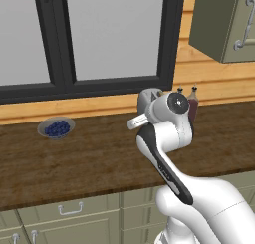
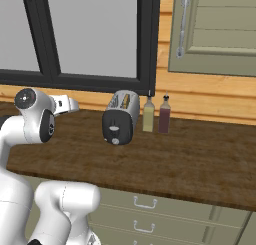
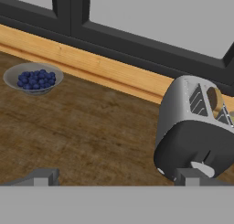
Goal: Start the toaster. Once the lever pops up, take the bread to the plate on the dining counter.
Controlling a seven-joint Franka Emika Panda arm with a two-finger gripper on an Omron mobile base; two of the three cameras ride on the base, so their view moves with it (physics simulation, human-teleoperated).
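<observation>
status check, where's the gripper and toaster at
Gripper open, empty, short of the toaster. Bread sits in a slot. Two bottles beside the toaster, berry dish off to the side; nothing between.

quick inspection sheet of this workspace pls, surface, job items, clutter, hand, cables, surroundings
surface: dark wood countertop over green drawers
job's things: silver toaster with black end panel by the window; brown bread slice in its slot; plate not seen
clutter: grey dish of blue berries; pale yellow bottle and dark red bottle beside the toaster
hand: open, holding nothing, short of the toaster
cables: nothing seen
surroundings: black-framed window, green wall cabinet
</observation>
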